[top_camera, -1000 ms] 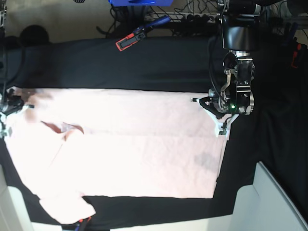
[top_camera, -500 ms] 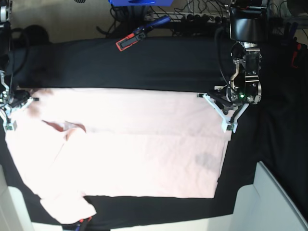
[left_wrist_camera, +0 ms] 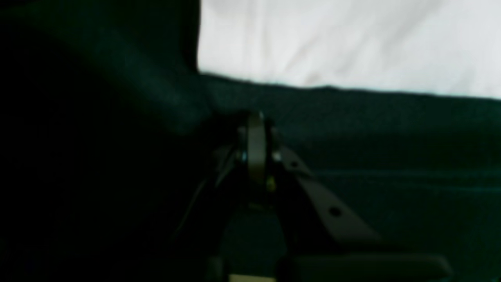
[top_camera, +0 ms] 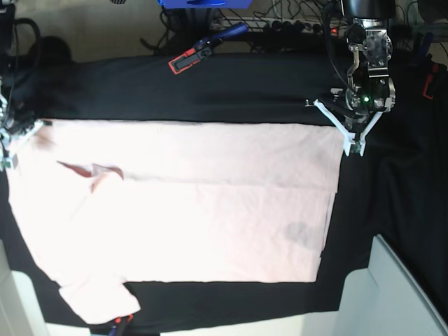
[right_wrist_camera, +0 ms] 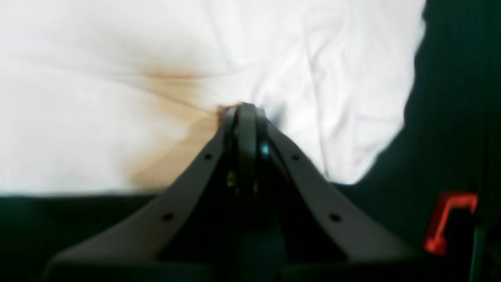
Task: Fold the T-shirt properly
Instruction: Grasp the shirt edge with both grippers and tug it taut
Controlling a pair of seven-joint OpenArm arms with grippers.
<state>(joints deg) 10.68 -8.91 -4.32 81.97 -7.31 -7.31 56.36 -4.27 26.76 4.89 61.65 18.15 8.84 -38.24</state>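
The pale pink T-shirt [top_camera: 189,203] lies spread flat on the black table cloth [top_camera: 210,91], plain side up, with a sleeve [top_camera: 98,301] at the near left. My right gripper [top_camera: 14,140] is at the shirt's far left corner. In the right wrist view it [right_wrist_camera: 242,107] is shut on the T-shirt [right_wrist_camera: 117,58], and creases run to its tips. My left gripper [top_camera: 352,148] is at the far right corner. In the left wrist view it [left_wrist_camera: 256,117] is shut over the black cloth, just short of the shirt's edge [left_wrist_camera: 352,47]. No pink cloth shows between its tips.
A blue and red clamp [top_camera: 203,49] lies on the far side of the cloth. White bins stand at the near right [top_camera: 399,294] and near left [top_camera: 10,301]. A red clamp [right_wrist_camera: 450,219] sits on the cloth near the right gripper. Cables lie beyond the table.
Both grippers moved toward the far side of the table. The shirt's far edge went with them and its far right corner shifted right, so the top edge lies straighter and wider.
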